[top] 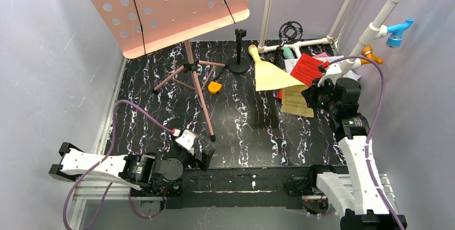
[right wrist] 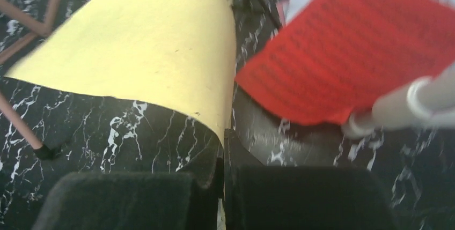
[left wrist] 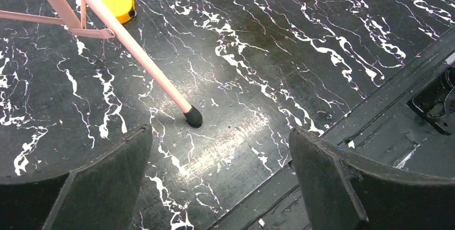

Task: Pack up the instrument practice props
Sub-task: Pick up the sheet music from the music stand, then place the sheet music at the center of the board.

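Currently: yellow sheet pinched by right gripper, back right of table

Item 1. Yellow music sheet (top: 273, 77) (right wrist: 150, 53). Lifted off the black marbled table (top: 257, 133) toward its back right, bowed upward. One edge is clamped in the right gripper (top: 310, 94) (right wrist: 222, 182), whose jaws are closed flat on the paper.

Item 2. Red sheet (top: 307, 68) (right wrist: 349, 53). Just beside the yellow one, on its right. Printed, and it lies over paler paper at the back right corner.

Item 3. Beige microphone (top: 253, 52). On the table behind the yellow sheet. The teal microphone (top: 288, 53) lies further right, near the pipe base.

Item 4. Pink perforated board (top: 161, 5). Upright at back left on its pink tripod legs (top: 201, 98). One leg's black foot (left wrist: 193, 116) stands on the table just ahead of the left gripper.

Item 5. Left gripper (top: 205, 156) (left wrist: 220, 149). Low over the near left table, jaws spread wide, holding nothing.

Other fixtures. Black stand (top: 239, 53) to the right of the tripod. Small orange object (top: 215, 87) (left wrist: 120, 6) between the tripod legs and the stand. White pipe frame (top: 375, 21) along the back and right side.
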### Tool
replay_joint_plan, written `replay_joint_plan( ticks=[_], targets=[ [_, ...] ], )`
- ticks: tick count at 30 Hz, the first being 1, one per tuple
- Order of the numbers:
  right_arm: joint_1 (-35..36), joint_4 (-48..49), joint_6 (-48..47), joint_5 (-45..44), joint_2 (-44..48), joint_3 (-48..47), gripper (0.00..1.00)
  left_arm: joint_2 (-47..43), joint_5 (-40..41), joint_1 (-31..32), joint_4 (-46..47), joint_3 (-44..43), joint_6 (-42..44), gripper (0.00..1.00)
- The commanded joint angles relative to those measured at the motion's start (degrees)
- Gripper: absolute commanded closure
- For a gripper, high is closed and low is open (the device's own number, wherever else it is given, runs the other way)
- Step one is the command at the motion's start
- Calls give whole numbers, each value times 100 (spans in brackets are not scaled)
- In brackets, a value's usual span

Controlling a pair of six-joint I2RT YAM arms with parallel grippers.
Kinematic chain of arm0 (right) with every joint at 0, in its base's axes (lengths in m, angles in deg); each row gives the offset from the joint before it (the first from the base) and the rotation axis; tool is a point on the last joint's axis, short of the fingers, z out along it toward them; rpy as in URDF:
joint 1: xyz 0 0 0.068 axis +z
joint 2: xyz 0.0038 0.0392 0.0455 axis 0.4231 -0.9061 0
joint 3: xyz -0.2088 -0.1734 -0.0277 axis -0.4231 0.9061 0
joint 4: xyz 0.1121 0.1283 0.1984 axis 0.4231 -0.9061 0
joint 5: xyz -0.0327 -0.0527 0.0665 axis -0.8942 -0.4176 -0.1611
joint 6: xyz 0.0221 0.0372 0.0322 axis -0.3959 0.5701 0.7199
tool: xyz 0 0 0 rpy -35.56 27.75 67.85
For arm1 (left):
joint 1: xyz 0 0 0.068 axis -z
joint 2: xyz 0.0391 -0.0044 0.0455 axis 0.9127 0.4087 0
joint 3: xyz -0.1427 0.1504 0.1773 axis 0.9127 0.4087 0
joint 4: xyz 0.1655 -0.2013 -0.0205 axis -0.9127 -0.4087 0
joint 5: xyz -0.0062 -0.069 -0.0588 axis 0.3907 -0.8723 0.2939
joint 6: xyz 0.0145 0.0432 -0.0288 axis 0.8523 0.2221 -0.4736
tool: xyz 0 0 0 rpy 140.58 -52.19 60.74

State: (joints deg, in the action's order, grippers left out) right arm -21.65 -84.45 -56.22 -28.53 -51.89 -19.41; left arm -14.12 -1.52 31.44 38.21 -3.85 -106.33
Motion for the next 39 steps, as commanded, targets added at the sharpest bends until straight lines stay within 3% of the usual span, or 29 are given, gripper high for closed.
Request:
replay_joint_plan(
  ticks=[1,8,18,24,31,39],
  targets=[
    [-61,273,1129,-1004,58,324,99,-39,135,632,89,82,-271,2],
    [-146,769,1739,-2606,-332,491,99,-73,157,631,46,85,-289,2],
    [-215,1526,2437,-2964,-660,627,99,-28,177,631,-6,38,-302,2],
    [-210,1902,2204,-2622,-687,639,99,10,208,631,85,72,-291,2],
    [-17,2120,1635,-891,-709,657,99,108,229,631,107,45,-242,2],
    [388,2099,-91,-1756,-881,159,99,126,238,631,207,63,-196,2]
  ],
)
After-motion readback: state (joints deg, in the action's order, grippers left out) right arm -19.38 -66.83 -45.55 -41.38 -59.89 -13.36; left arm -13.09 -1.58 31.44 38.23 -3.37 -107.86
